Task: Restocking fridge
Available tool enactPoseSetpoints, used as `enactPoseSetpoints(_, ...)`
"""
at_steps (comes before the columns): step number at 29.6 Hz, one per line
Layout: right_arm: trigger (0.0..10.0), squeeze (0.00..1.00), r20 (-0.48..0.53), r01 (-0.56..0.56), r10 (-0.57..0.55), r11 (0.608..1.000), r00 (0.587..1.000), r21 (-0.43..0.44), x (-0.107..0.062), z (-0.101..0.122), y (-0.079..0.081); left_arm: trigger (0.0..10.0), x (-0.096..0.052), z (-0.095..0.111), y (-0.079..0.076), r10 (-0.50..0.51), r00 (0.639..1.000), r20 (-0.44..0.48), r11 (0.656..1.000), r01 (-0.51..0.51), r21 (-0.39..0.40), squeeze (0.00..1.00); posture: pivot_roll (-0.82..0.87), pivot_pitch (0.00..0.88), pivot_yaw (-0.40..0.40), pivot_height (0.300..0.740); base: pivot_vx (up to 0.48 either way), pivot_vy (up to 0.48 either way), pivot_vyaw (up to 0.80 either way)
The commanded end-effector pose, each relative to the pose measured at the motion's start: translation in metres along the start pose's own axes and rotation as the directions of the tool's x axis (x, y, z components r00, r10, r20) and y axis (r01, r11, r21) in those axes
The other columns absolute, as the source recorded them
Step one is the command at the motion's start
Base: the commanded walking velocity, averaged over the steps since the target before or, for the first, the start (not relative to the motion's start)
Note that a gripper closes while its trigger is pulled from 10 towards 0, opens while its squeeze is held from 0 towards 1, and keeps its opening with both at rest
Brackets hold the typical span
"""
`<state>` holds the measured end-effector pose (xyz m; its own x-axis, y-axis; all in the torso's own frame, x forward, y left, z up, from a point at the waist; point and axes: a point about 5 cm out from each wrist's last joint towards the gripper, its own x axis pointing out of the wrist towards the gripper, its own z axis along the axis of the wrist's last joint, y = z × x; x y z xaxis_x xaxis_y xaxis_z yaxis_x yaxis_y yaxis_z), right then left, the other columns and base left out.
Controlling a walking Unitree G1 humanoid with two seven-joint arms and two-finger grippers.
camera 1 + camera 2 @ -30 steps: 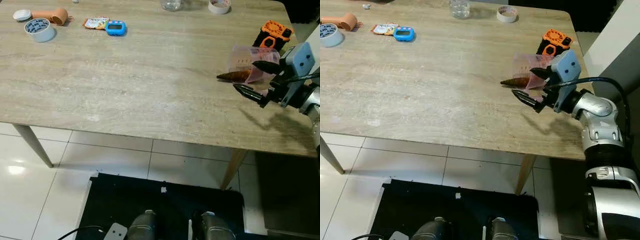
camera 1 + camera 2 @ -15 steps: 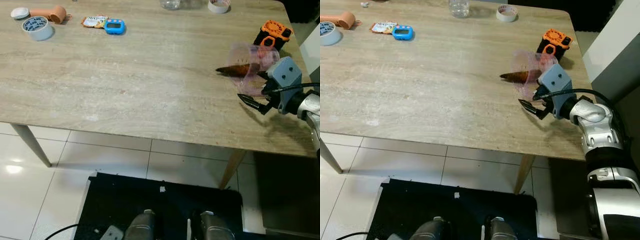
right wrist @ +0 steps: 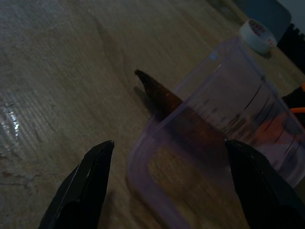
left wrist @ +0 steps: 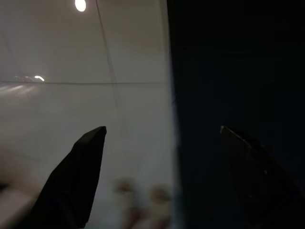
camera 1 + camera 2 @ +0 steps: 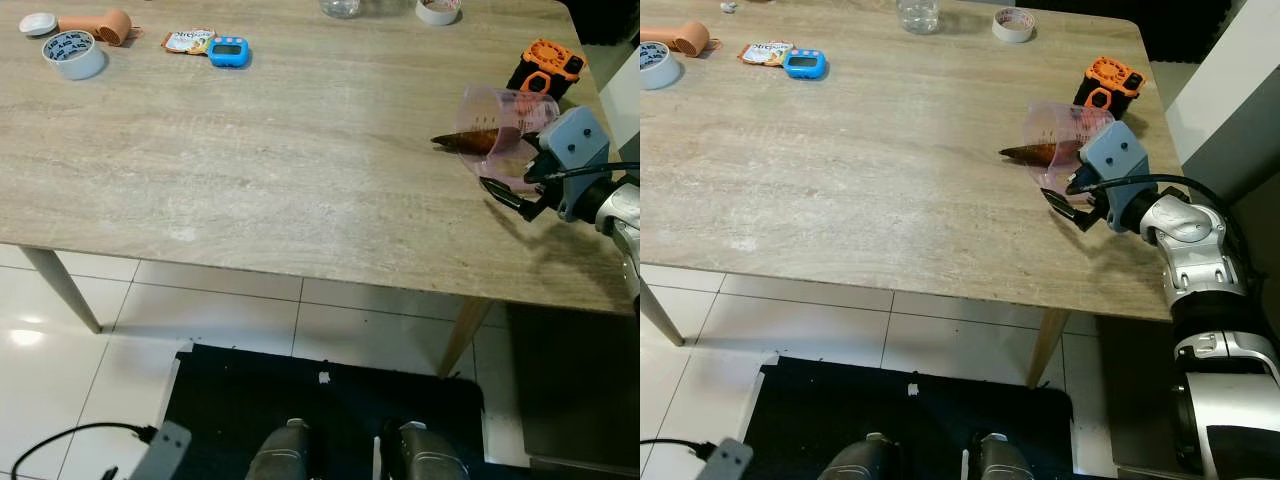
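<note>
1. Since a second ago the right hand [image 5: 1068, 198] has closed in on the measuring cup [image 5: 497, 128], which has tipped from upright to a tilt, its mouth toward the left; the left hand with its black cable has also moved at the near left.
2. Far left on the wooden surface [image 5: 250, 170] sit a white lid [image 5: 38, 24], an orange cylinder [image 5: 100, 25] and a roll of tape [image 5: 70, 54].
3. Right of those lie a snack packet [image 5: 187, 41] and a blue timer [image 5: 229, 50], touching.
4. At the far edge stand a clear jar [image 5: 919, 14] and a second tape roll [image 5: 1013, 25].
5. Near the right edge, the clear pinkish cup holds a brown carrot [image 5: 462, 144] whose tip pokes out leftward.
6. The right hand's fingers [image 3: 90, 186] are spread wide either side of the cup, gripping nothing.
7. An orange and black tool [image 5: 543, 67] lies just beyond.
8. The left hand [image 4: 167, 157] is moving, fingers apart, over pale floor tiles.
</note>
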<state>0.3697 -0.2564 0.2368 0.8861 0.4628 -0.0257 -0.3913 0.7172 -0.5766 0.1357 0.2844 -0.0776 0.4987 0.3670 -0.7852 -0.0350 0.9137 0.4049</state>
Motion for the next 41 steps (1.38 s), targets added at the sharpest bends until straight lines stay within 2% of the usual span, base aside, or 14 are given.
enactPoseSetpoints(1, 10.0, 0.00, -0.034, 0.008, -0.008, 1.000, 0.999, -0.015, -0.007, -0.009, -0.001, 10.0, -0.004, -0.009, -0.025, -0.110, 0.994, -0.002, 0.986, 0.109, -0.122, 0.00, 0.00, 0.284, -0.051, 0.740, 0.000, 0.000, 0.00)
enactPoseSetpoints(2, 10.0, 0.00, -0.050, -0.004, 0.002, 0.999, 0.999, -0.037, -0.008, -0.011, 0.001, 10.0, -0.005, -0.006, -0.035, -0.160, 0.987, 0.017, 0.978, 0.161, -0.130, 0.00, 0.00, 0.284, -0.051, 0.740, 0.000, 0.000, 0.00)
enactPoseSetpoints(5, 10.0, 0.00, -0.053, -0.007, 0.005, 0.999, 0.999, -0.041, -0.008, -0.011, 0.001, 10.0, -0.005, -0.005, -0.036, -0.168, 0.986, 0.019, 0.977, 0.169, -0.129, 0.00, 0.00, 0.284, -0.051, 0.740, 0.000, 0.000, 0.00)
enactPoseSetpoints(9, 10.0, 0.00, -0.096, -0.078, 0.073, 0.996, 0.993, -0.043, -0.006, -0.021, 0.018, 10.0, -0.011, -0.007, -0.064, -0.270, 0.962, 0.033, 0.955, 0.272, -0.117, 0.00, -0.01, 0.300, -0.059, 0.740, 0.000, 0.000, 0.00)
enactPoseSetpoints(13, 10.0, 0.00, -0.103, -0.093, 0.090, 0.995, 0.991, -0.030, -0.006, -0.024, 0.022, 10.0, -0.013, -0.009, -0.069, -0.292, 0.956, 0.037, 0.949, 0.295, -0.108, 0.00, -0.01, 0.309, -0.062, 0.740, 0.000, 0.000, 0.00)
enactPoseSetpoints(18, 10.0, 0.00, -0.067, -0.125, 0.132, 0.988, 0.989, 0.092, 0.000, -0.024, 0.028, 10.0, -0.016, -0.018, -0.069, -0.312, 0.950, 0.027, 0.944, 0.313, -0.102, 0.00, -0.01, 0.328, -0.071, 0.740, 0.000, 0.000, 0.00)
enactPoseSetpoints(26, 10.0, 0.00, -0.076, -0.068, 0.078, 0.990, 0.994, 0.119, 0.010, -0.017, 0.019, 10.0, -0.018, -0.023, -0.073, -0.332, 0.943, 0.020, 0.940, 0.333, -0.078, 0.00, -0.01, 0.348, -0.085, 0.740, 0.000, 0.000, 0.00)
enactPoseSetpoints(32, 10.0, 0.00, -0.136, -0.068, 0.086, 0.989, 0.987, 0.131, 0.018, -0.018, 0.022, 10.0, -0.021, -0.026, -0.078, -0.346, 0.938, 0.018, 0.935, 0.346, -0.074, 0.00, -0.01, 0.356, -0.090, 0.740, 0.000, 0.000, 0.00)
enactPoseSetpoints(33, 0.0, 0.00, -0.166, -0.075, 0.096, 0.989, 0.982, 0.128, 0.019, -0.021, 0.024, 10.0, -0.021, -0.027, -0.079, -0.347, 0.938, 0.018, 0.935, 0.348, -0.073, 0.00, -0.01, 0.358, -0.092, 0.740, 0.000, 0.000, 0.00)
enactPoseSetpoints(36, 0.0, 0.00, -0.214, -0.103, 0.129, 0.987, 0.968, 0.127, 0.020, -0.026, 0.030, 10.0, -0.022, -0.028, -0.080, -0.351, 0.936, 0.018, 0.934, 0.351, -0.072, 0.00, -0.01, 0.359, -0.095, 0.740, 0.000, 0.000, 0.00)
enactPoseSetpoints(41, 0.0, 0.00, -0.197, -0.121, 0.153, 0.979, 0.968, 0.162, 0.024, -0.027, 0.037, 10.0, -0.022, -0.030, -0.080, -0.350, 0.937, 0.013, 0.934, 0.350, -0.073, 0.00, 0.00, 0.356, -0.097, 0.740, 0.000, 0.000, 0.00)
